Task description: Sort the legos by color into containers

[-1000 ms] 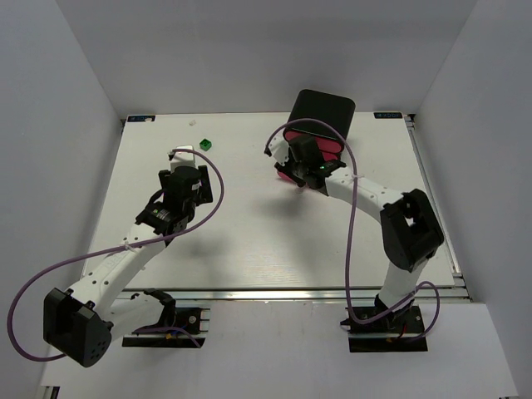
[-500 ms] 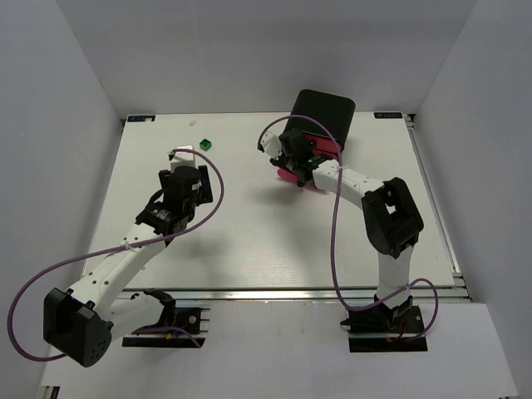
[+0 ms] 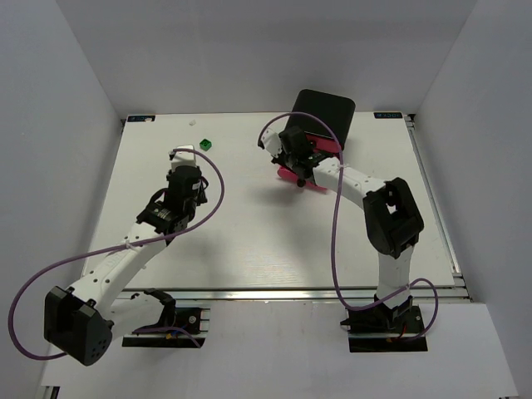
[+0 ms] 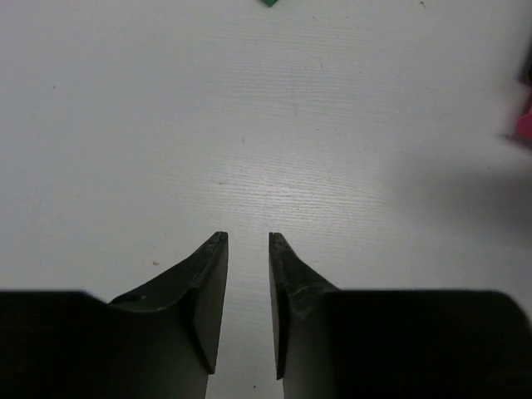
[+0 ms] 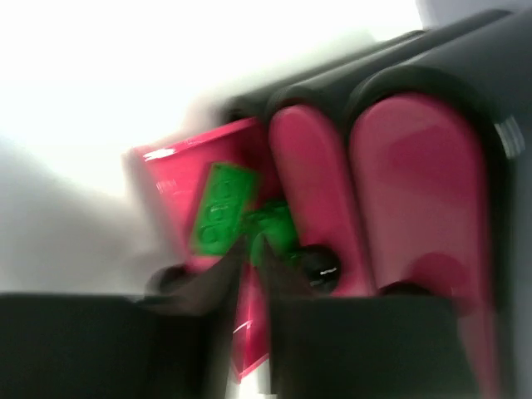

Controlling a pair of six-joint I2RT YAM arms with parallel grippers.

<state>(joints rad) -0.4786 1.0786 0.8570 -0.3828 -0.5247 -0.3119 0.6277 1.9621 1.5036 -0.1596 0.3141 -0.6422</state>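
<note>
A black cabinet [image 3: 324,110] at the back holds the pink containers [image 3: 316,148]. Its lowest drawer [image 5: 170,179] is pulled out. Two bright green legos lie in it: a flat one [image 5: 220,208] and another [image 5: 281,226] by the black knob [image 5: 320,266]. My right gripper [image 5: 253,241] [image 3: 298,165] hangs shut over that drawer; the view is blurred and I see nothing held. A green cube lego [image 3: 205,144] sits at the back left, and its edge [image 4: 268,2] shows in the left wrist view. My left gripper [image 4: 247,237] [image 3: 186,170] hovers over bare table, jaws narrowly apart and empty.
The two upper drawers [image 5: 312,183] [image 5: 416,183] stand shut. A purple cable [image 3: 218,187] loops off the left arm and another [image 3: 339,216] off the right. White walls close in the table [image 3: 249,241] on three sides.
The right arm shifted slightly and its jaws closed over the open drawer. The left jaws narrowed from wide to a thin gap. The green cube stayed put.
</note>
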